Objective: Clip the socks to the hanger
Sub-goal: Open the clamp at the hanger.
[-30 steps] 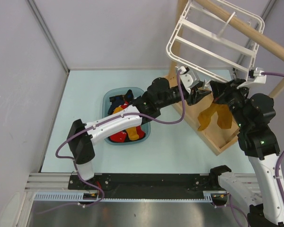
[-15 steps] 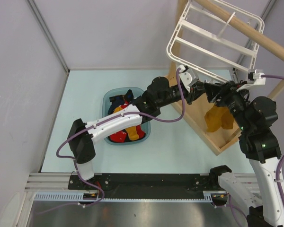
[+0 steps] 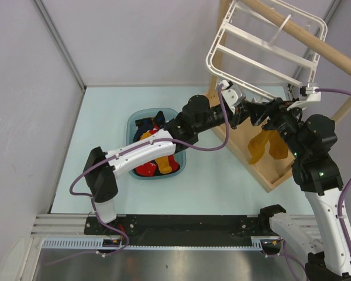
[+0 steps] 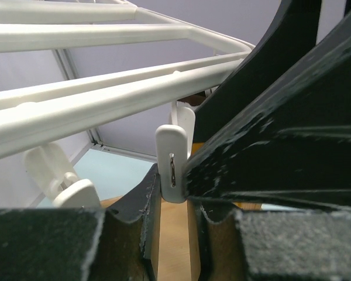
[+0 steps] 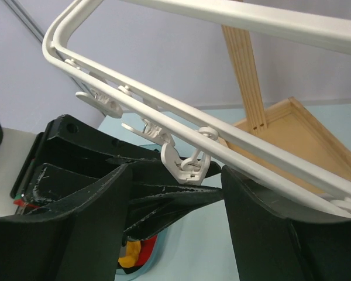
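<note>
Top external view: the hanger [image 3: 257, 63] is hooked over the wooden rod [image 3: 316, 44], and both grippers meet just under its near edge. A pair of mustard socks [image 3: 267, 146] dangles below that edge, beneath the right gripper [image 3: 269, 117] and, as far as we can tell, clear of its fingers. The left gripper [image 3: 248, 112] reaches in from the hanger's left side.

Left wrist view: we see the left gripper [image 4: 172, 205] nearly closed, with its fingers pinching the lower end of one white clip [image 4: 174, 161] under the hanger's bars. We cannot make out sock fabric here.

Right wrist view: the right gripper [image 5: 172, 228] stands wide open and holds nothing, and the clip [image 5: 184, 164] hangs between and beyond its fingers.

We judge the risk to be crowding. If the two grippers knock together or tug the clip, the hanger could swing and the socks could slip free.
</note>
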Action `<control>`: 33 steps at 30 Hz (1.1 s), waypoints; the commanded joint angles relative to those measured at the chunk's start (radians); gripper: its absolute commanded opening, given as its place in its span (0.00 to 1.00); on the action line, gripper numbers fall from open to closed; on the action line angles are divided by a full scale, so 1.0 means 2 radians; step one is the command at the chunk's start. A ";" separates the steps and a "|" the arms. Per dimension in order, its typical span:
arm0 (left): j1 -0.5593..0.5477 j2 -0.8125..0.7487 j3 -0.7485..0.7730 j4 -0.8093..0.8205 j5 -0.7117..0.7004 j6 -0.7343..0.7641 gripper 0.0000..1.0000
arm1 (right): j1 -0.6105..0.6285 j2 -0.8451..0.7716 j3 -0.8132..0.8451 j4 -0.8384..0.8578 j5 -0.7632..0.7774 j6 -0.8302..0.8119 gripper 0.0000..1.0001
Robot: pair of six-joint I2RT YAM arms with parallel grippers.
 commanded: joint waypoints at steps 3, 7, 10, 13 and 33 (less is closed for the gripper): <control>-0.009 -0.024 0.004 -0.012 -0.001 0.012 0.00 | 0.000 0.015 -0.001 0.054 0.019 0.003 0.65; -0.011 -0.025 0.003 -0.014 -0.001 0.014 0.00 | 0.000 0.018 -0.001 0.055 0.031 0.005 0.63; -0.015 -0.026 0.003 -0.016 -0.001 0.017 0.00 | 0.000 0.017 -0.004 0.062 0.036 0.008 0.60; -0.019 -0.026 0.002 -0.018 -0.001 0.018 0.00 | 0.000 0.018 -0.006 0.069 0.046 0.014 0.57; -0.033 -0.055 -0.034 -0.016 -0.036 0.015 0.33 | 0.001 0.003 -0.017 0.070 0.070 0.018 0.07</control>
